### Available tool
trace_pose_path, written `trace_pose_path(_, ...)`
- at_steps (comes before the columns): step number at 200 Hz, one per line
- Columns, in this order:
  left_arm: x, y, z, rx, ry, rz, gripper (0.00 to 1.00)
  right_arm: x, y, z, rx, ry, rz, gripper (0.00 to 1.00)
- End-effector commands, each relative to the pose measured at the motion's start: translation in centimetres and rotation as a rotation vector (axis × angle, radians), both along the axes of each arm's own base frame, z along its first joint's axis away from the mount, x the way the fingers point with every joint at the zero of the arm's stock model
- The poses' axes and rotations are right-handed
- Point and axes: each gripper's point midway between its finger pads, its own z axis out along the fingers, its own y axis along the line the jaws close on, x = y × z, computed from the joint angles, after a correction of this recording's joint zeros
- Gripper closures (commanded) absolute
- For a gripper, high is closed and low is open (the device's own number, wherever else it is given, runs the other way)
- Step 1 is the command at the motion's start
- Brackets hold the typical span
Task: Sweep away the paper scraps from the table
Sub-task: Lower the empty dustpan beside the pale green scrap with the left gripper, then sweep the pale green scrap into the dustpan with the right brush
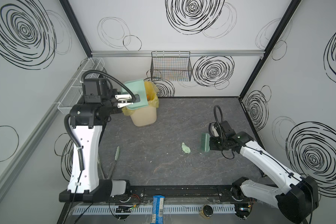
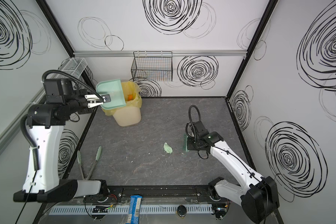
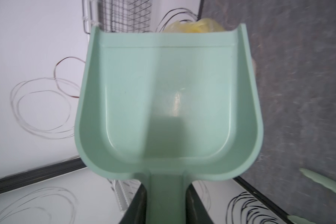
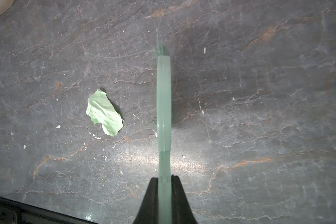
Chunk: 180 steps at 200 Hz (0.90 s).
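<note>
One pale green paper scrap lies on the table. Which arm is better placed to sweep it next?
Right. The right end effector grips the brush close beside the pale green paper scrap. The left end effector holds the dustpan far off, over the lined bin.

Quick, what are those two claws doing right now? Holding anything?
The left gripper is closed on the dustpan, gripping its handle.
The right gripper is closed on the brush, gripping its handle.

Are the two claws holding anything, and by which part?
The left gripper clamps the mint-green dustpan by its handle, above the yellow-lined bin. The right gripper pinches the green brush by its handle.
</note>
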Motion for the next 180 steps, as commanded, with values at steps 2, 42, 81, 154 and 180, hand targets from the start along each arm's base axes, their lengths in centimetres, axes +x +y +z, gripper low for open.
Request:
trace_pose_path(2,-2.5,-3.1,-7.0,-0.145,0.179,-0.058,1.0,0.6,-0.9,2.0,-0.102,-0.029,-0.011,1.0)
trace_pose_path(42,-5.8,-6.3,-18.2,-0.272,0.389,-0.068,1.0,2.0,-1.6,4.0,-0.231,-0.056,-0.031,1.0)
trace_pose_path(81,-7.1,-9.6,-25.0,-0.346,0.479,-0.061,1.0,2.4,-0.9,4.0,-0.395,-0.04,-0.024,1.0)
trace_pose_path(154,-7.6,-12.8,-32.0,-0.347,0.538,-0.049,1.0,0.9,4.5,-0.4,-0.49,0.046,0.045,1.0)
trace_pose_path(180,-7.4,-13.4,-33.8,-0.343,0.567,-0.041,1.0,0.4,6.1,-1.3,-0.464,0.053,0.067,1.0)
